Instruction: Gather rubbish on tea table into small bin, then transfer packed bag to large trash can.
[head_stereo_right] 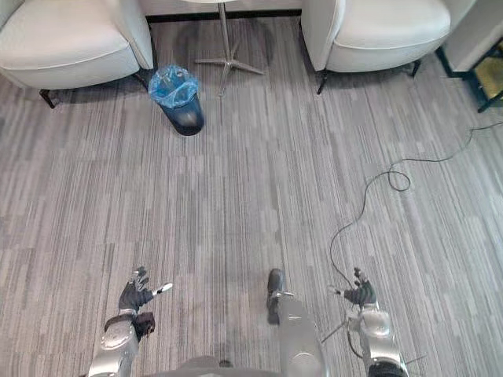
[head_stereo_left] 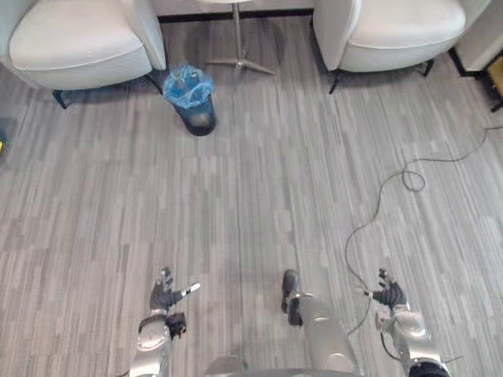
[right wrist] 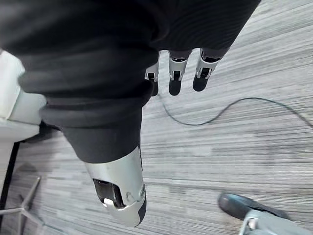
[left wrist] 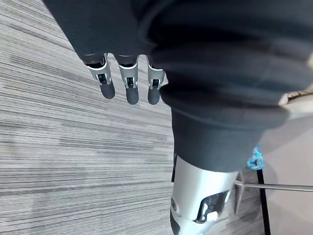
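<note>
Where grey, plank-striped flooring (head_stereo_left: 259, 196) covers the room, a small bin (head_stereo_left: 194, 110) lined with a blue bag (head_stereo_left: 187, 82) is seen standing on it. Just beside the bin a white armchair (head_stereo_left: 75, 43) is set, a thin metal table pedestal (head_stereo_left: 238, 55) is placed near the bin on its other side, and a second white armchair (head_stereo_left: 401, 31) is found beyond that pedestal. Well apart from the bin, the left hand (head_stereo_left: 163, 296) is held above bare floor with its fingers (left wrist: 128, 83) straight and nothing grasped. Even farther from the bin, the right hand (head_stereo_left: 387, 295) is likewise released, its fingers (right wrist: 175, 73) extended and empty. The tabletop is cut off above the pedestal, both armchairs are cropped, and what lies inside the bag cannot be made out.
</note>
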Tool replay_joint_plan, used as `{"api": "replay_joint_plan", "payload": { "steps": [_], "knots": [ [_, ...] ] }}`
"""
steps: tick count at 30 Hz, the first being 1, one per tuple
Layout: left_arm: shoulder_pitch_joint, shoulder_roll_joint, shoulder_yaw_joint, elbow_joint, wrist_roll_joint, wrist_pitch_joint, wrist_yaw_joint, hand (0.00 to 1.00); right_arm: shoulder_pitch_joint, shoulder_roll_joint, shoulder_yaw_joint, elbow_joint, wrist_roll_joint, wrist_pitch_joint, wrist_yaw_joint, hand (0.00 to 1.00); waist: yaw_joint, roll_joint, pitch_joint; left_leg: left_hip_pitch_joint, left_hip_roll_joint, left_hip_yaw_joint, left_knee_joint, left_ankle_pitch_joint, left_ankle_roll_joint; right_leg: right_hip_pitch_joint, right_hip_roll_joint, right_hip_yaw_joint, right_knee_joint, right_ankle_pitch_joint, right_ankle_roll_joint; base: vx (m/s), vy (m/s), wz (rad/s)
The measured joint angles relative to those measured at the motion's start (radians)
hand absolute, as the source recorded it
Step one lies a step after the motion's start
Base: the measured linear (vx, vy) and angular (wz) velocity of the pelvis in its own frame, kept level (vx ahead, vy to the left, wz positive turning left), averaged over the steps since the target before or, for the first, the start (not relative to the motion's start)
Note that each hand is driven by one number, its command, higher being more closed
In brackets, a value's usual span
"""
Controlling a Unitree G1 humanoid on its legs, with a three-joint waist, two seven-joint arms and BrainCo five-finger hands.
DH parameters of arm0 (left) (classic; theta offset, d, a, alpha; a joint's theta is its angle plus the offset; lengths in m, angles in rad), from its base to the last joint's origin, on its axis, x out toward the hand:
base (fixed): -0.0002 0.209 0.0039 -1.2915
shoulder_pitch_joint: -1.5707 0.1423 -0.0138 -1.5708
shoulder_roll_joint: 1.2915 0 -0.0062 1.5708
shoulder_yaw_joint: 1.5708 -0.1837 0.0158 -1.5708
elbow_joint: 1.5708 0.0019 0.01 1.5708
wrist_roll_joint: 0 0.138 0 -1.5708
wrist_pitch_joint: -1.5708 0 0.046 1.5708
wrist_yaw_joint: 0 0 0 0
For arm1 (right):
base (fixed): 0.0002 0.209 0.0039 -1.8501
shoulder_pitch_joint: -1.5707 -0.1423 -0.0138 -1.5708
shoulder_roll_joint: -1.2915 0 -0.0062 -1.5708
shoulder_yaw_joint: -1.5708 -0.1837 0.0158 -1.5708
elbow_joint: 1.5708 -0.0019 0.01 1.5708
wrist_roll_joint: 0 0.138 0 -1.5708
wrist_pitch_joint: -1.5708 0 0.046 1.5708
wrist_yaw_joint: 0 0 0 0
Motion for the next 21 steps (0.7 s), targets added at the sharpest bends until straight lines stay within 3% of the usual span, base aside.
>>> {"api": "replay_joint_plan", "payload": {
  "steps": [2, 5, 6, 7, 8, 9, 10, 11, 12, 13, 14, 15, 16, 17, 18, 19, 21],
  "knots": [
    [0.005, 0.000, -0.009, 0.003, -0.012, 0.001, 0.000, 0.00, -0.011, 0.010, 0.002, 0.002, 0.017, -0.001, 0.000, 0.00, 0.037, -0.027, 0.015, -0.121, -0.027, 0.039, -0.023, -0.058, -0.008, 0.115, -0.017, 0.025, -0.098, 0.000, 0.001, 0.61, -0.025, -0.22],
    [0.007, -0.001, -0.036, 0.013, -0.013, 0.001, 0.001, 0.00, -0.024, 0.006, -0.002, 0.028, 0.020, -0.001, -0.001, 0.00, 0.063, -0.045, 0.025, -0.272, -0.114, 0.066, -0.353, -0.084, -0.039, 0.243, -0.068, 0.031, -0.170, -0.044, 0.058, 0.62, 0.066, -0.09],
    [0.009, -0.008, -0.037, 0.014, -0.013, 0.001, 0.001, 0.00, -0.031, 0.006, -0.013, 0.054, 0.020, 0.001, -0.001, 0.00, 0.070, -0.039, 0.023, -0.288, -0.161, 0.053, -0.586, -0.048, -0.073, 0.278, -0.085, 0.043, -0.176, -0.070, 0.076, 0.63, 0.168, -0.35],
    [0.020, -0.015, -0.037, 0.014, -0.013, 0.000, 0.002, 0.00, -0.029, 0.004, -0.020, 0.070, 0.019, 0.001, -0.005, 0.00, 0.089, -0.013, 0.007, -0.277, -0.178, 0.028, -0.830, 0.026, -0.109, 0.312, -0.077, 0.064, -0.189, -0.094, 0.088, 0.65, 0.196, -0.50],
    [0.029, -0.018, -0.037, 0.014, -0.013, -0.001, 0.002, 0.00, -0.024, 0.001, -0.020, 0.076, 0.019, 0.001, -0.006, 0.00, 0.096, 0.005, -0.005, -0.280, -0.174, 0.005, -0.900, 0.064, -0.098, 0.329, -0.067, 0.081, -0.196, -0.113, 0.097, 0.66, 0.250, -0.65],
    [0.029, -0.012, -0.029, 0.032, -0.013, 0.000, 0.007, 0.00, -0.028, 0.015, -0.018, 0.093, 0.019, 0.005, -0.010, 0.00, 0.112, -0.012, -0.013, -0.281, -0.196, -0.005, -0.839, 0.175, -0.024, 0.364, -0.098, 0.108, -0.200, -0.147, 0.123, 0.65, 0.263, -0.35],
    [0.013, -0.017, -0.022, 0.039, -0.013, 0.000, 0.019, 0.00, -0.025, 0.020, -0.018, 0.100, 0.018, 0.005, -0.011, 0.00, 0.112, -0.039, -0.023, -0.301, -0.229, 0.003, -0.782, 0.121, 0.024, 0.358, -0.134, 0.110, -0.158, -0.146, 0.122, 0.65, 0.256, -0.12],
    [0.006, -0.023, -0.023, 0.039, -0.013, 0.000, 0.020, 0.00, -0.020, 0.019, -0.021, 0.105, 0.017, 0.005, -0.011, 0.00, 0.113, -0.049, -0.025, -0.300, -0.239, 0.014, -0.755, 0.093, 0.036, 0.342, -0.152, 0.116, -0.105, -0.144, 0.127, 0.66, 0.232, 0.07],
    [0.006, -0.031, -0.029, 0.041, -0.013, 0.000, 0.019, 0.00, -0.021, 0.017, -0.022, 0.116, 0.017, 0.006, -0.011, 0.00, 0.120, -0.054, -0.024, -0.276, -0.242, 0.024, -0.717, 0.036, 0.045, 0.288, -0.175, 0.148, 0.065, -0.127, 0.165, 0.80, 0.301, -0.06],
    [0.007, -0.024, -0.033, 0.067, -0.013, 0.001, 0.021, 0.00, -0.016, 0.031, -0.021, 0.119, 0.016, 0.006, -0.011, 0.00, 0.115, -0.066, -0.022, -0.208, -0.261, 0.023, -0.716, -0.016, 0.045, 0.214, -0.200, 0.182, 0.311, -0.059, 0.280, 0.79, 0.292, -0.07],
    [0.004, -0.014, -0.034, 0.082, -0.013, 0.004, 0.021, 0.00, -0.014, 0.042, -0.021, 0.121, 0.016, 0.005, -0.010, 0.00, 0.108, -0.075, -0.022, -0.166, -0.272, 0.019, -0.726, -0.037, 0.045, 0.174, -0.207, 0.197, 0.445, -0.023, 0.341, 0.78, 0.264, 0.04],
    [0.006, -0.002, -0.037, 0.092, -0.013, 0.008, 0.023, 0.00, -0.012, 0.060, -0.015, 0.127, 0.015, 0.005, -0.008, 0.00, 0.095, -0.086, -0.020, -0.062, -0.289, 0.014, -0.764, -0.063, 0.045, 0.092, -0.235, 0.178, 0.679, -0.034, 0.320, 0.61, 0.151, 0.15],
    [0.007, 0.005, -0.055, 0.094, -0.013, 0.008, 0.025, 0.00, -0.003, 0.062, 0.004, 0.125, 0.014, 0.003, -0.004, 0.00, 0.077, -0.082, -0.023, 0.036, -0.294, 0.003, -0.822, -0.072, 0.046, 0.028, -0.257, 0.108, 0.779, -0.067, 0.257, 0.60, 0.137, 0.17],
    [0.004, 0.009, -0.058, 0.095, -0.013, 0.007, 0.028, 0.00, 0.001, 0.061, 0.012, 0.125, 0.013, 0.002, -0.002, 0.00, 0.067, -0.078, -0.025, 0.079, -0.295, -0.007, -0.856, -0.073, 0.045, -0.003, -0.268, 0.064, 0.782, -0.081, 0.232, 0.58, 0.104, 0.34],
    [-0.008, 0.025, -0.073, 0.097, -0.013, 0.005, 0.035, 0.00, -0.006, 0.062, 0.028, 0.125, 0.007, 0.001, 0.002, 0.00, 0.057, -0.070, -0.028, 0.150, -0.290, -0.028, -0.906, -0.072, 0.044, -0.053, -0.270, -0.010, 0.726, -0.111, 0.184, 0.57, 0.051, 0.43],
    [-0.029, 0.030, -0.072, 0.100, -0.014, 0.004, 0.040, 0.00, -0.003, 0.061, 0.027, 0.127, 0.006, 0.002, 0.003, 0.00, 0.043, -0.069, -0.028, 0.200, -0.282, -0.041, -0.939, -0.074, 0.041, -0.114, -0.265, -0.061, 0.621, -0.123, 0.166, 0.57, 0.013, 0.45],
    [-0.046, 0.030, -0.070, 0.100, -0.014, 0.003, 0.041, 0.00, -0.009, 0.051, 0.026, 0.134, 0.006, 0.002, 0.002, 0.00, 0.035, -0.058, -0.022, 0.258, -0.260, -0.055, -0.970, -0.092, 0.010, -0.187, -0.230, -0.082, 0.402, -0.110, 0.175, 0.51, -0.068, 0.31]
  ]
}}
